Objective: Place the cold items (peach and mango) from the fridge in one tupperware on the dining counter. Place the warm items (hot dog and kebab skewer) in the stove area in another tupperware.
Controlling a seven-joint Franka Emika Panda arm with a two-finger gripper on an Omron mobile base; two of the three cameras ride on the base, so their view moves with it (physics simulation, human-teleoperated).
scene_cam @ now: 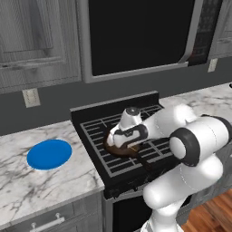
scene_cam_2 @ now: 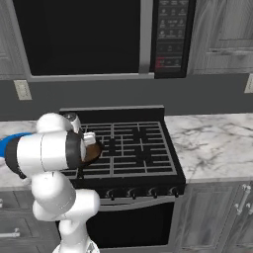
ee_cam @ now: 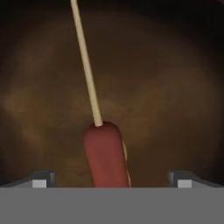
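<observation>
Far left on the marble counter (scene_cam: 27,181): a blue plate (scene_cam: 49,154), well apart from the work. Next right, the stove (scene_cam: 102,149), black grates under a dark microwave (scene_cam: 136,36). On the stove's front left burner, a brown pan (scene_cam: 118,148), mostly hidden beneath the hand in both base views. Directly above the pan, pointing down: the gripper (ee_cam: 112,178), fingers spread wide and empty, nothing between them yet. From the hand view, looking into the pan's dark floor: one tip (ee_cam: 41,178) low at left, then the hot dog (ee_cam: 107,159) in the gap, reddish, lying lengthwise toward the camera, then the other tip low at right. Just past the hot dog's far end, a pale skewer stick (ee_cam: 86,65) running up and slightly left, stuck into the sausage's end; meat of the kebab not made out here. Right of the stove, more marble counter, bare in the right base view. Step in hand, by judgement: the warm-items half, reaching for the hot dog in the pan. Next move calls for a short straight drop until the tips straddle the sausage's sides, then closing across its width, the stick coming along with it. Tupperware not seen here, so a carry afterwards likely.
</observation>
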